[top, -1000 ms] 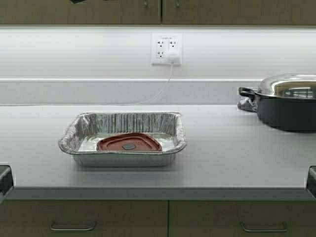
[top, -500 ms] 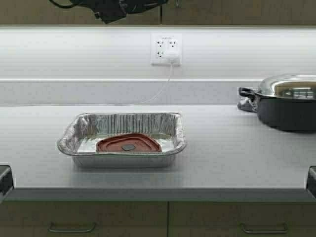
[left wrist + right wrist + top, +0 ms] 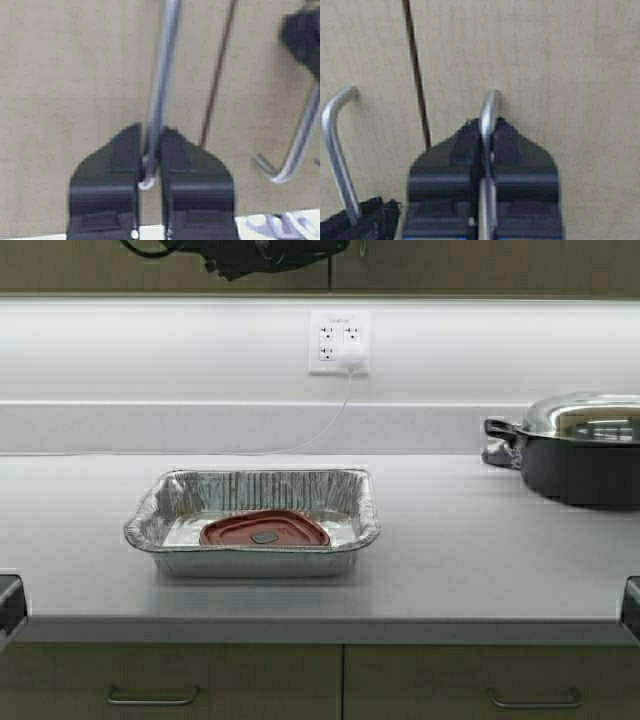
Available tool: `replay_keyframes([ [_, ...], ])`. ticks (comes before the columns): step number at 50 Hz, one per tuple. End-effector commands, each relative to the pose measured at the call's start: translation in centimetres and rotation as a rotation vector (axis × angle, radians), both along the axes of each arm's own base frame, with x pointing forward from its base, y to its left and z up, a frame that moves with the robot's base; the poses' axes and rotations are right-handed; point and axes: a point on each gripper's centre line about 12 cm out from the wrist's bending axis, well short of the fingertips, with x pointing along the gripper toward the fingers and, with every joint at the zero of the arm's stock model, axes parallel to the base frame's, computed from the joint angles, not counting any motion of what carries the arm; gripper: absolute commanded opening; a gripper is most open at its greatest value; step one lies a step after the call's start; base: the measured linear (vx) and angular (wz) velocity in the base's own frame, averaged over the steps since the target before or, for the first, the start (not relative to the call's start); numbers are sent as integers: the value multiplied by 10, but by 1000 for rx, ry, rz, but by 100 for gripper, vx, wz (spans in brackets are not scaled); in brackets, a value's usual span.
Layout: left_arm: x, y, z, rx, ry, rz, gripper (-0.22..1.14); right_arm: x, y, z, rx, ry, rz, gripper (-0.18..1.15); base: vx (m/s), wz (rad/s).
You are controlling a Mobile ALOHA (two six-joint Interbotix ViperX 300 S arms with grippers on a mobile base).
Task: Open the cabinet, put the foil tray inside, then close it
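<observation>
Cabinet (image 3: 75, 75) handles clamped by both hands, left hand (image 3: 150, 150) & right hand (image 3: 484, 137); foil tray (image 3: 255, 522) far below on counter (image 3: 450, 560).

I find no text I can read in any view. The outlet plate (image 3: 339, 342) on the wall has a tiny line of print too small to read, the foil tray (image 3: 252, 523) shows no print, and the pot (image 3: 580, 448) bears no brand. The cabinet (image 3: 75, 75) doors carry no label either.

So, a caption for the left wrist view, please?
Left black pincer closed on curved metal handle of tan wood-grain cabinet door.
</observation>
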Motion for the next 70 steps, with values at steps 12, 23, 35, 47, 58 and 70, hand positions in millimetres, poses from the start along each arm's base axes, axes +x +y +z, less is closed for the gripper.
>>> replay_keyframes([
  [12, -66, 46, 46, -12, -8, -13, 4, -84, -36, 24, -9, 55, 77, 8, -6, 0],
  [23, -111, 76, 56, 40, 17, -51, 4, -123, -69, 15, -53, 177, 144, 8, -4, -1],
  [35, -123, 98, 44, 118, 92, -60, 4, -141, -98, 6, -117, 212, 144, 8, -9, 1],
  [47, -136, 110, 36, 137, 122, -58, 4, -145, -117, 1, -154, 239, 125, 8, -16, 2],
  [58, -157, 133, 36, 140, 135, -33, 3, -165, -137, -9, -164, 271, 111, 8, -14, 4],
  [70, -176, 156, 44, 126, 105, 5, 4, -178, -150, -13, -175, 287, 104, 13, -6, -2],
])
